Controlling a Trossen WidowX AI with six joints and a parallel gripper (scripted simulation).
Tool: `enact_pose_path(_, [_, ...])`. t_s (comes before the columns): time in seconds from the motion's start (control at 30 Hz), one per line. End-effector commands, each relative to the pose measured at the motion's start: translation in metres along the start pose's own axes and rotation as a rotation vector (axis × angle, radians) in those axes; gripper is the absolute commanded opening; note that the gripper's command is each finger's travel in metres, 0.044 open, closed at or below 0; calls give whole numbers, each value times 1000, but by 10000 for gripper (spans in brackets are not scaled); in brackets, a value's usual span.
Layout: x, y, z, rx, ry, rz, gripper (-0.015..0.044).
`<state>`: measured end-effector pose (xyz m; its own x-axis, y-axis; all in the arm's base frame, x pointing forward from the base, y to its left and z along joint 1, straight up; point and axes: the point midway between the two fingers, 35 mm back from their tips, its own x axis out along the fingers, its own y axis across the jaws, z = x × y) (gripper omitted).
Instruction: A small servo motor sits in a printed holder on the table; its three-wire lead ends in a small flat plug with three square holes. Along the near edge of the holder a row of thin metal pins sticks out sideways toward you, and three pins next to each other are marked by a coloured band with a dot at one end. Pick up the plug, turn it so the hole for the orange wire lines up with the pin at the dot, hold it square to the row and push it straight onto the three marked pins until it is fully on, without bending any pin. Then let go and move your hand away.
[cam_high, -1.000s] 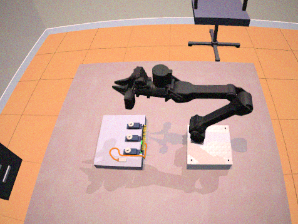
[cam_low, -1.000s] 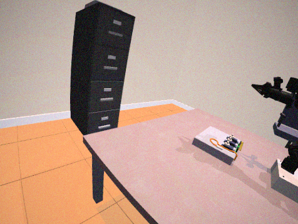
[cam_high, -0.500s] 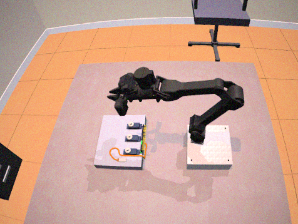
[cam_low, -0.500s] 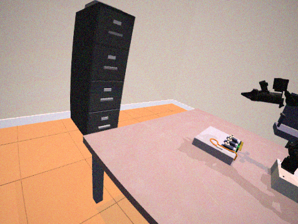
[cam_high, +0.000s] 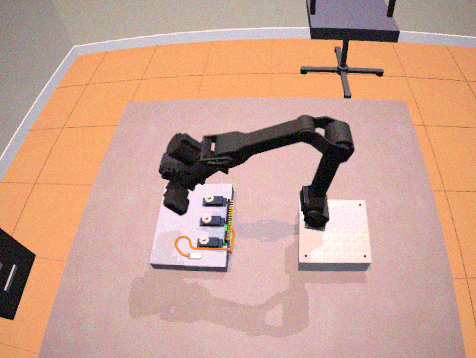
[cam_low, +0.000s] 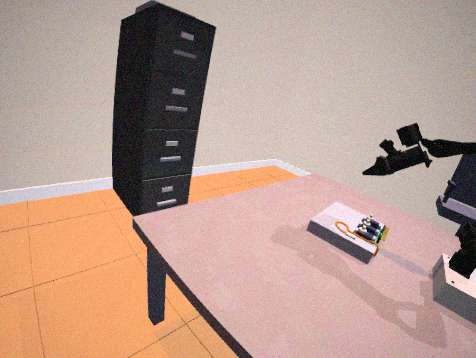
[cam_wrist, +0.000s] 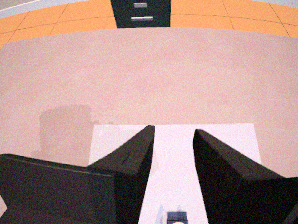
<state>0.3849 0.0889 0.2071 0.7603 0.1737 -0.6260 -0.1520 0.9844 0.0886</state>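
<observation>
In the top view, at the left, the tool (cam_high: 176, 201) (cam_low: 367, 172) (cam_wrist: 173, 133) stands above the holder (cam_high: 167, 230) (cam_low: 330, 215) (cam_wrist: 122, 142); its fingers are partly apart, with nothing grasped. Risk: descending with this gap or off centre may strike or shift the plug (cam_high: 195, 255) (cam_low: 351, 235). The plug lies on the holder, toward 6 o'clock from its centre. Its long axis runs roughly 9 to 3 o'clock; the orange lead (cam_high: 176, 245) (cam_low: 340, 223) enters at 9, so the mating end probably faces 3. The holes are too small to verify. Farther right, the pins (cam_high: 231, 212) (cam_low: 386, 233) project toward 3 o'clock. The plug will likely need reversing to face 9; lead tension could skew it, and a skewed or offset push could bend pins.
</observation>
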Motion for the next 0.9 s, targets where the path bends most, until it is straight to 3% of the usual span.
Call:
enact_pose_path(0.0, [16,15,-14,-2,117,18,115])
enact_pose_path(0.7, [74,86,-126,-101,809,-23,115])
enact_pose_path(0.87, [75,90,-134,-112,856,-33,115])
